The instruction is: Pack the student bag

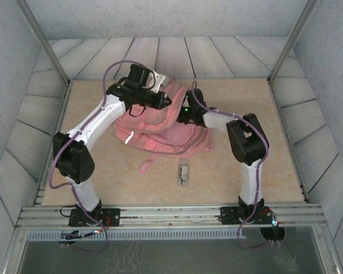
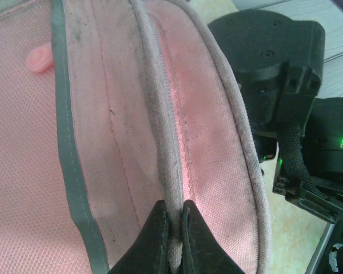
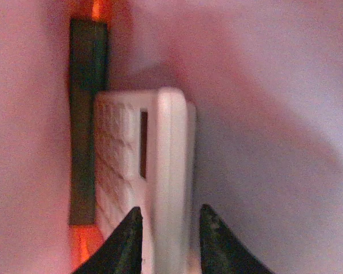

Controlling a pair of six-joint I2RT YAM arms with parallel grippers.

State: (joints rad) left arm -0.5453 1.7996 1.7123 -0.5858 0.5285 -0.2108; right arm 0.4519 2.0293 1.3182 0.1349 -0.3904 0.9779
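Left fingers (image 2: 154,237): pressed together, with a raised seam of pink fabric pinched between the pads.
Left gripper (image 2: 174,206): closed on the rim of the student bag (image 2: 120,142). Grey piping runs along the fabric on either side of the pinched seam.
Right fingers (image 3: 126,245): set a little apart, one on each side of a white block (image 3: 168,148).
Right gripper (image 3: 170,211): partly open. A narrow gap shows between one finger and the block's plain edge. On the textured side, contact cannot be told.
White block, detail: upright and flat-sided, with a narrow slot in its face. Pink fabric surrounds it on all sides, so it sits inside the bag.
Dark strip (image 3: 87,114): vertical, just behind the block, with an orange glow at both ends.
Location of student bag (image 1: 160,130): lying on the table (image 1: 251,171) at its middle, between the two arms and toward the far side.
Left arm (image 1: 97,123): reaches in from the left, with its wrist over the bag's far edge.
Right arm (image 1: 246,140): bends in from the right, with its wrist at the bag's far right side. A green light is lit on it.
Pink strap (image 1: 146,166): flat on the table just in front of the bag. Whether it joins the bag cannot be told.
Small grey item (image 1: 184,173): on the table on the near side of the bag, apart from it.
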